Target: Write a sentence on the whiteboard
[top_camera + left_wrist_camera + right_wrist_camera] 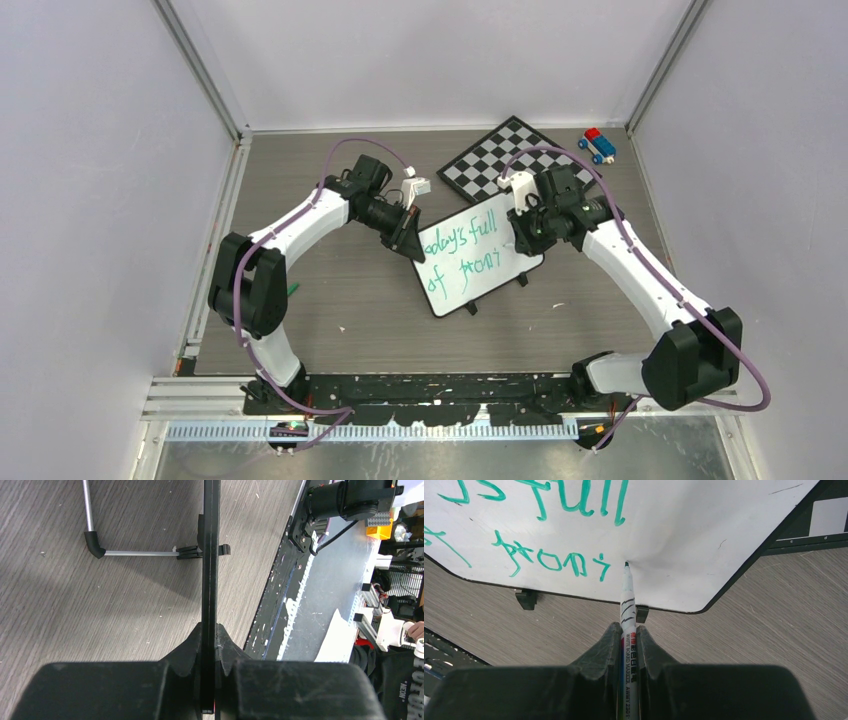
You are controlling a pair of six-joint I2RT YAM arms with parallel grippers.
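The whiteboard (490, 275) lies at an angle in the middle of the table, with one corner over the chessboard. The sentence (462, 245) is in green, in two lines: "today's full" above, "of promi" below. My left gripper (410, 238) is shut on the board's left edge; the left wrist view shows that edge (210, 570) as a thin dark strip running up from the gripper (210, 635). My right gripper (628, 630) is shut on a white marker (628, 605). Its green tip touches the whiteboard (694, 535) just right of the last "i" (601, 570).
A black-and-white chessboard (500, 160) lies behind the whiteboard. A red and blue toy block (598, 145) sits at the back right corner. A thin metal rod with a black elbow (95, 545) lies on the table left of the board's foot (189, 553). Grey walls enclose the table.
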